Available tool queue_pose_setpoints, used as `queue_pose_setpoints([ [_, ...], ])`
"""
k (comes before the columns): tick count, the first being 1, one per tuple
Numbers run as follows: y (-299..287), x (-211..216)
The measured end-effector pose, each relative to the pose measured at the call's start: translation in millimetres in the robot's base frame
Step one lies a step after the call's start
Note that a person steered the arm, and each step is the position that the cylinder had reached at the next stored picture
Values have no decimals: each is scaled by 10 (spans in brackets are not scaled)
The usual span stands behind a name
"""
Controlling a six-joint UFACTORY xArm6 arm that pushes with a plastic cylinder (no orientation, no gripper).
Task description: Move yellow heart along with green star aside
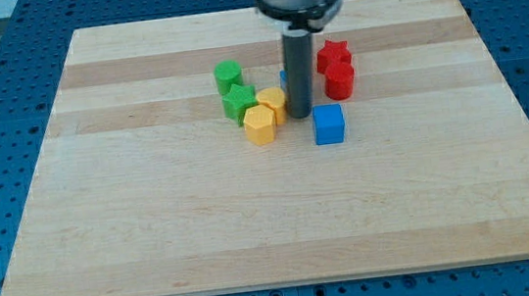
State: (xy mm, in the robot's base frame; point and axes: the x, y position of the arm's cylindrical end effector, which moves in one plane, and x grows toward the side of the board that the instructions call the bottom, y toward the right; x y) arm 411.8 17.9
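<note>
The green star (239, 102) lies near the board's middle, just below a green round block (227, 74). Touching its right side is a yellow block (272, 102) that looks like the heart. A yellow hexagon (260, 125) lies just below and between them. My rod comes down from the view's top and my tip (300, 116) rests on the board right beside the yellow heart's right edge. It is left of the blue cube (329, 123).
A red star (333, 54) and a red cylinder (339, 81) sit right of the rod. A sliver of another blue block (283, 77) shows behind the rod. The wooden board (155, 228) lies on a blue perforated table.
</note>
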Motion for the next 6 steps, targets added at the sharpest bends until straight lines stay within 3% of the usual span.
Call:
queue_pose_setpoints([
  [2,-317,-189],
  [4,-1078,-200],
  [6,-1173,-575],
])
